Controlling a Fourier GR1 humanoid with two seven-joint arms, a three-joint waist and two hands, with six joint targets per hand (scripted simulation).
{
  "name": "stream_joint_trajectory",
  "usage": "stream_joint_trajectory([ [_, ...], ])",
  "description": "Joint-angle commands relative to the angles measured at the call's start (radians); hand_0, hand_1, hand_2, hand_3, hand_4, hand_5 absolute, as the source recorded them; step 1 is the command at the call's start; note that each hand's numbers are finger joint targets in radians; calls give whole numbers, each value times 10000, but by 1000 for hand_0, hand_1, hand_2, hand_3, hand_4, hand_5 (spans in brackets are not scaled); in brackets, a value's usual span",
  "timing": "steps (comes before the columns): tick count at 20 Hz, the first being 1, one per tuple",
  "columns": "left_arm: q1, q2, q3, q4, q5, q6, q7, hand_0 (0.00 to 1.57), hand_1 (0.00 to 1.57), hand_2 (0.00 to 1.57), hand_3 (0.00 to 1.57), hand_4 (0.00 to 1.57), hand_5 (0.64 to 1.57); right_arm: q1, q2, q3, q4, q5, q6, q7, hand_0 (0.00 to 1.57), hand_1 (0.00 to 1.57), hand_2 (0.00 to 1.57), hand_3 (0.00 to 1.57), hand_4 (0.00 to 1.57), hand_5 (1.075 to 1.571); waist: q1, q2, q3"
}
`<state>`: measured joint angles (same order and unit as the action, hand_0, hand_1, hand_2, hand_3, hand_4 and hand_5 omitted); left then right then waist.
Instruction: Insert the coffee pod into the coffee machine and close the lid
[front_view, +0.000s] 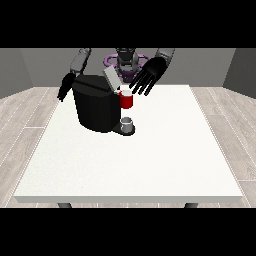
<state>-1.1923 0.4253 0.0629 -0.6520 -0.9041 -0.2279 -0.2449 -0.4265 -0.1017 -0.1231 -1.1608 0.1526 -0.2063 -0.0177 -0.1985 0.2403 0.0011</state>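
A black coffee machine (95, 107) stands at the table's back left. Its grey lid (111, 78) is tilted up and open. At the machine's front sits its red pod holder (126, 100) with a white top showing. A small grey cup (127, 122) rests on the machine's base below it. The hand at the view's right (150, 75) hovers above and just right of the red part, fingers spread and straight, holding nothing. The hand at the view's left (65, 87) hangs behind the machine's left side, fingers pointing down.
The white table (150, 160) stretches wide in front of and right of the machine. The robot's torso (126, 61) stands behind the table's far edge.
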Motion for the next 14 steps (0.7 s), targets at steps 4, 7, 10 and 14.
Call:
stream_joint_trajectory([
  [4,1638,-1311,913,-345,1488,11,-418,0,0,130,0,0,1571,1474,108,-187,496,-156,12,-333,0,0,0,0,0,1571,1059,-1920,-17],
  [7,2345,-2593,1996,-297,2968,128,-542,0,0,0,0,369,1571,1765,-125,-325,635,-274,261,-151,0,0,0,0,0,1571,1418,-2500,-27],
  [10,3281,-3181,3355,10,4657,-393,-900,0,0,0,0,408,1571,2079,73,-406,586,-218,-143,-158,0,0,0,0,0,1571,2279,-3119,-56],
  [14,4922,-3918,3362,88,5006,-656,-861,0,0,0,0,394,1571,3356,-215,-498,742,-267,210,-642,0,0,0,0,0,1571,2731,-4621,-12],
])
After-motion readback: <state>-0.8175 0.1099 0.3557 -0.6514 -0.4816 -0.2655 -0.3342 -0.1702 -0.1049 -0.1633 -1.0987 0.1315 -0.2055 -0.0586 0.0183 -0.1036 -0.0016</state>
